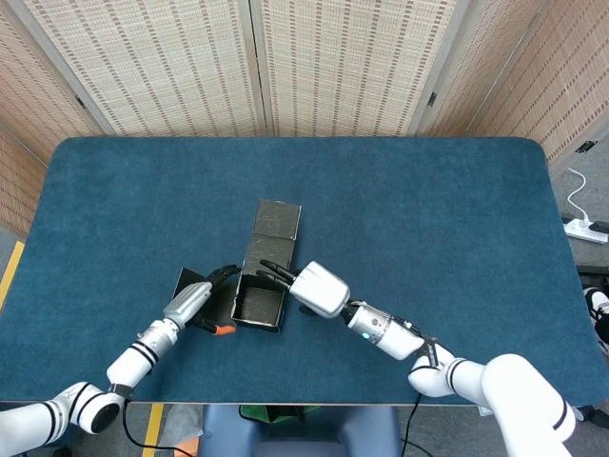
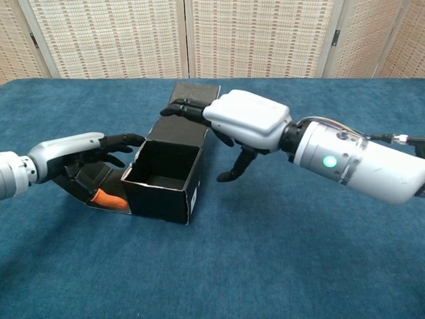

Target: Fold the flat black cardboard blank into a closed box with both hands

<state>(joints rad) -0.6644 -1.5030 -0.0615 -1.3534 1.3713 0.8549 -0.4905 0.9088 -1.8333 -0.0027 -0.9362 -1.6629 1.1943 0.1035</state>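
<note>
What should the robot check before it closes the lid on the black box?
1. Box stands upright with its opening up: ok; the black box sits on the blue table.
2. Lid flap free to fold: ok; the lid flap lies flat behind the box.
3. Right robot hand ready at the lid: ok; its fingers reach over the back edge and hold nothing.
4. Left robot hand steadying the box: cannot tell if it touches the wall.
5. Side flap folded in: not ok; it lies outward on the table.
6. Box inside empty: ok.
</note>
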